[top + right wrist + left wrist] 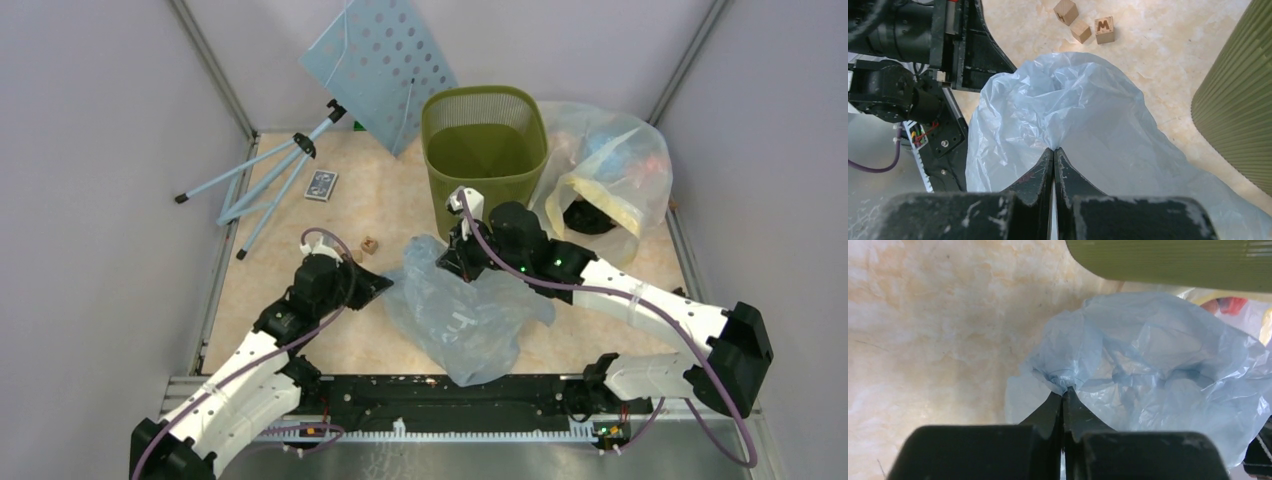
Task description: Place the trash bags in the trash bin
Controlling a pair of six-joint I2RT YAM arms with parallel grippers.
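Note:
The pale blue-grey trash bag (460, 315) hangs crumpled above the table between both arms, in front of the olive-green trash bin (485, 150). My left gripper (385, 283) is shut on the bag's left edge, a pinched fold shows at its tips in the left wrist view (1064, 388). My right gripper (462, 262) is shut on the bag's upper right part, the plastic bunched at its tips in the right wrist view (1054, 149). The bag fills part of both wrist views (1148, 365) (1073, 115). The bin's wall shows in the left wrist view (1173, 260) and the right wrist view (1238, 110).
A clear-yellowish bag (610, 170) with colourful contents stands right of the bin. A light-blue perforated panel (380, 65) on a tripod (270, 175) leans at the back left. A small card (320, 185) and wooden blocks (368, 244) (1083, 25) lie on the table.

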